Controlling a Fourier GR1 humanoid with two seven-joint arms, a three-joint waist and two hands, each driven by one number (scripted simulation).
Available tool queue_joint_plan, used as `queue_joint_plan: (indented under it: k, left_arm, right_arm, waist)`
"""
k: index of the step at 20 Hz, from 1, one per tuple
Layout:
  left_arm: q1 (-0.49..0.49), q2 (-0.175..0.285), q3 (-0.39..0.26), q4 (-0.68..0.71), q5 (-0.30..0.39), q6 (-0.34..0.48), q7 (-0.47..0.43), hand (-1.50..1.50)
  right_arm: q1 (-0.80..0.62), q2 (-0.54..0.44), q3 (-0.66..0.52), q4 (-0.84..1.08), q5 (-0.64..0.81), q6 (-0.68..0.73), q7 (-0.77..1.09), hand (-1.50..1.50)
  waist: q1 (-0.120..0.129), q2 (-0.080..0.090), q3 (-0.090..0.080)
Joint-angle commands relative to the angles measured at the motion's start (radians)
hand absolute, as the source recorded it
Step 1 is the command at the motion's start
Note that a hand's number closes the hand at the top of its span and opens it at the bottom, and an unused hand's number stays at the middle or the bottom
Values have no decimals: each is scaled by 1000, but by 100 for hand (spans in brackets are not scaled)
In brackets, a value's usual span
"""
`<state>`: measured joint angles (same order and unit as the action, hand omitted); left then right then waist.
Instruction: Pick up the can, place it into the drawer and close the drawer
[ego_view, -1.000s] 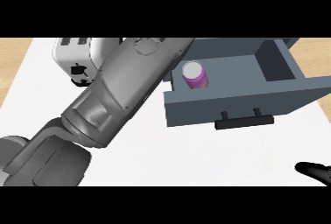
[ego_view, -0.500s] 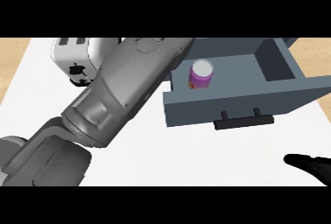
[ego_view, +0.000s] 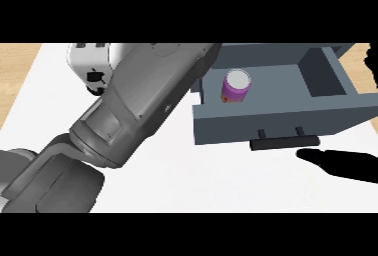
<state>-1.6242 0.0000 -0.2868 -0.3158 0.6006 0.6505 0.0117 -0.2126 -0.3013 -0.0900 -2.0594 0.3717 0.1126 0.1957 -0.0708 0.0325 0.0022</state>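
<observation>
A white counter (ego_view: 221, 190) seen from steeply above. An open grey drawer (ego_view: 280, 117) sits at the counter's far right corner, its front facing the viewer, with a dark handle (ego_view: 284, 144) below the front.

The purple can (ego_view: 236, 86), with a pale lid, stands upright inside the drawer in its left part, close to the left wall. It is already where the task wants it, so only the closing appears to be left.

The right hand (ego_view: 343, 164), black, comes in from the counter's right edge. It holds nothing, and its thumb points left, apart from the fingers, which are at the right edge, pointing to the far side. The thumb tip lies just beside the handle, a little below it, not clearly touching. This placing suits a push on the drawer front toward the far edge.

The left forearm (ego_view: 140, 115), broad and grey, crosses from the near left corner up to the far edge, ending beside the drawer's left wall. The left hand is out of sight, so its state cannot be told. A white appliance (ego_view: 90, 62) stands at the far left, partly behind the forearm.

Compared with half a second ago, the right hand has moved from low at the right edge up and left toward the handle. The can, drawer and left forearm lie as they did.
</observation>
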Motion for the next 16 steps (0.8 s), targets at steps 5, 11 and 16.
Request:
queue_joint_plan:
  k: [5,11,16]
  left_arm:
    - [-23,0,1,45,2,14,-32,-150]
    - [-13,0,-6,38,-9,-23,-27,-150]
    - [5,22,13,16,-18,-45,-21,-150]
  right_arm:
    - [-89,-11,147,223,280,-79,-90,-150]
    - [-188,-5,221,469,448,-143,-130,-150]
    - [-254,45,247,687,543,-273,-212,-150]
  waist:
    - [32,-9,0]
    - [58,-15,-1]
    - [77,-22,-1]
